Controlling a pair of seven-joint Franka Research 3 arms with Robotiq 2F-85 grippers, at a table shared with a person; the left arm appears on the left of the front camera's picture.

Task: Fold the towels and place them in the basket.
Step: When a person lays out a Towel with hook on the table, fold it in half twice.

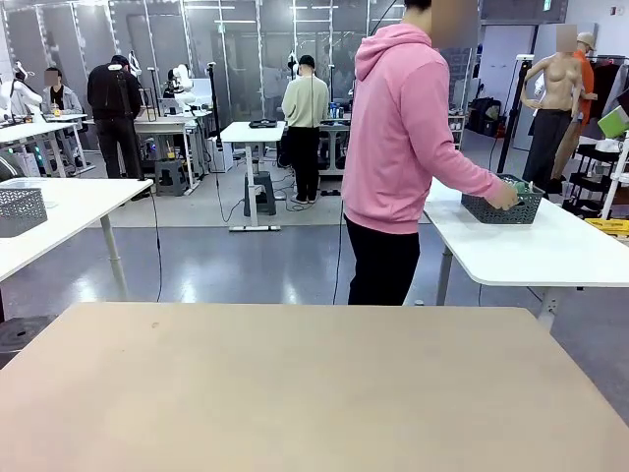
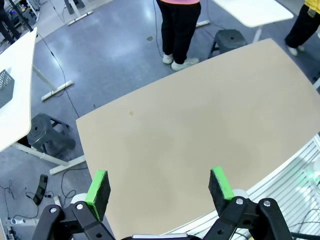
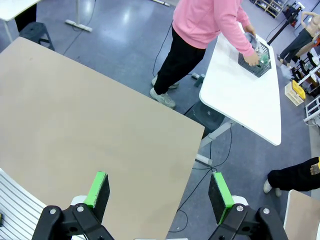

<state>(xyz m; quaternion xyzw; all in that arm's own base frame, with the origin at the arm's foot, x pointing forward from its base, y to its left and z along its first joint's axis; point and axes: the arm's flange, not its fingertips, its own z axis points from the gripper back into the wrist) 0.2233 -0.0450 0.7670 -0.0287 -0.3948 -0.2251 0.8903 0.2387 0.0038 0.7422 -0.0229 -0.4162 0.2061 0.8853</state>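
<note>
While the person (image 1: 398, 128) reaches into the basket (image 1: 501, 208) on the side counter (image 1: 550, 251) at two o'clock (green there, maybe a towel (image 1: 518, 194)), my left hand (image 2: 159, 176) and right hand (image 3: 158, 177) hang open over our counter (image 1: 295, 383), so I judge folding not yet started, and the next move needs one laid within reach.

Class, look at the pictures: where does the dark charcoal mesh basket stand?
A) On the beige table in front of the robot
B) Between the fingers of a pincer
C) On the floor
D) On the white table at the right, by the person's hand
D: in the front view the basket stands on the white table beyond the beige one, with the person's hand reaching into it.
</note>
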